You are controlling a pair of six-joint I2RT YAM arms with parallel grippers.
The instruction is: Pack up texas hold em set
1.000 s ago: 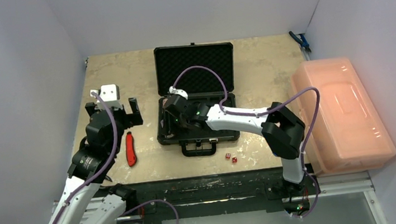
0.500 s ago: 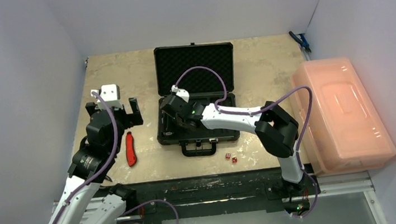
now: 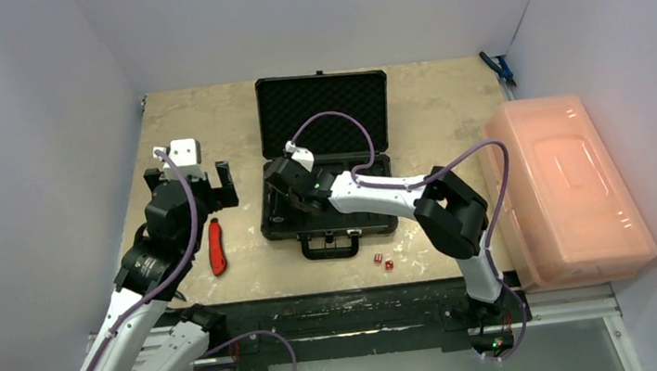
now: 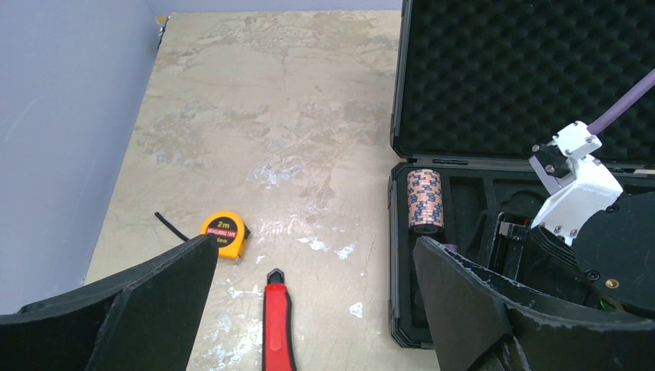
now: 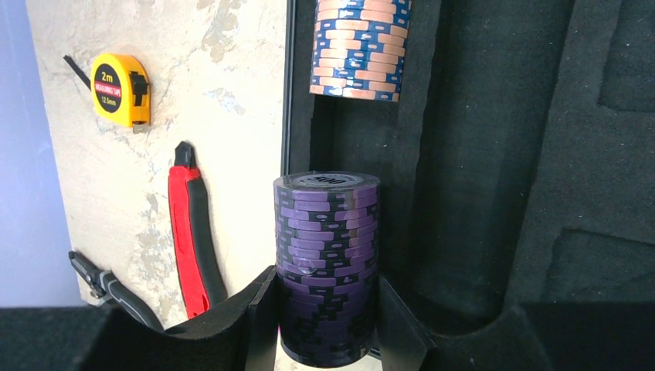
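Right gripper [image 5: 328, 313] is clamped at a middling width on a purple chip stack [image 5: 327, 255], one finger on each side of its lower half. It holds the stack over the left side of the case tray [image 5: 479, 154], just inside the tray's left rim. Whether the stack's bottom touches the foam cannot be told.

Nearest the arm bases, two red dice [image 3: 383, 261] lie together on the table [image 3: 206, 125], close to its front edge and just right of the case handle [image 3: 330, 244]. A red-handled knife [image 3: 216, 246] lies left of the case, running front to back, with a strip of bare table between it and the case wall.

Left gripper [image 4: 315, 243] hangs over the table just beyond the knife with its jaws spread wide and nothing between them. A yellow tape measure [image 4: 224, 233] sits ahead of it, toward the left edge of the table.

Farther along the same tray channel as the purple stack, an orange-and-blue chip stack [image 4: 425, 200] lies on its side at the far end, by the hinge. Beyond it the foam-lined lid [image 3: 324, 111] lies open toward the back wall. A pink bin [image 3: 568, 186] fills the right side, well apart from the case.
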